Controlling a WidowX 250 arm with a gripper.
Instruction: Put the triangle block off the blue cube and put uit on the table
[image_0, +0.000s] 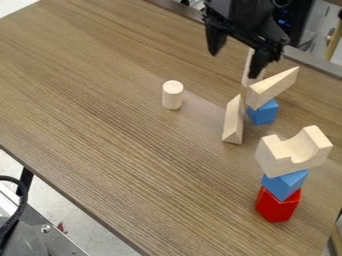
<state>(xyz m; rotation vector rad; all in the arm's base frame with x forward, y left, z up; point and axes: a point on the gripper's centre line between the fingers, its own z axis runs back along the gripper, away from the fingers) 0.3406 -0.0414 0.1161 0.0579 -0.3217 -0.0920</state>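
Observation:
The black gripper (234, 62) hangs at the top of the camera view, open, with its two fingers spread wide and nothing held between them. Below and right of its right finger, a wooden triangle block (272, 88) lies on top of a blue cube (263, 113), its pointed end toward the upper right. The gripper is above and to the left of this block, apart from it. Another wooden triangle block (233, 121) lies on the table (120, 150) just left of the blue cube.
A wooden cylinder (172, 95) stands left of the blocks. An upright wooden piece (251, 70) is partly behind the right finger. At the lower right, a curved wooden block (294, 151) tops a blue block (285, 184) on a red block (277, 206).

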